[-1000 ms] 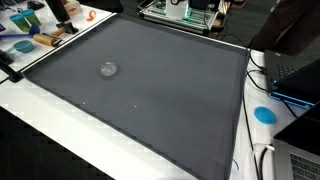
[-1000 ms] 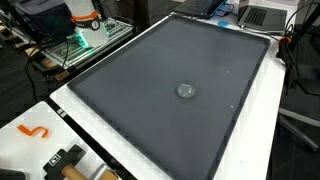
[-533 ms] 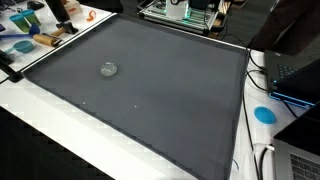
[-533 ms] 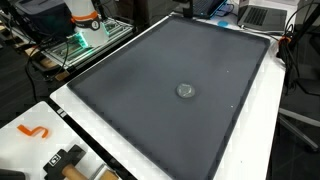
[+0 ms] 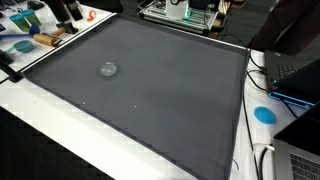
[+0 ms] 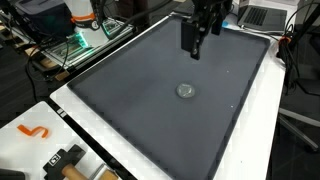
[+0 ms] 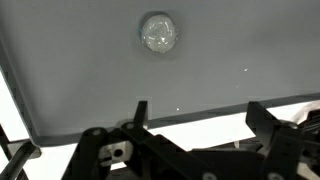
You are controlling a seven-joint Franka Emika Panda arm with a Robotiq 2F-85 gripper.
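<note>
A small clear round dish lies alone on the dark grey mat, which covers most of the white table; the dish also shows left of the mat's middle. My gripper hangs above the far part of the mat, well short of the dish, and it is open and empty. In the wrist view the two dark fingers stand wide apart around my gripper, with the dish ahead of them and the mat's edge and white table below.
An orange hook and black tools lie on the white table border. A metal rack stands beside the table. Laptops and cables sit past the far edge. A blue disc lies beside the mat.
The gripper has come into an exterior view above the far part of the mat; half a second ago it was out of that view. The dish has not moved.
</note>
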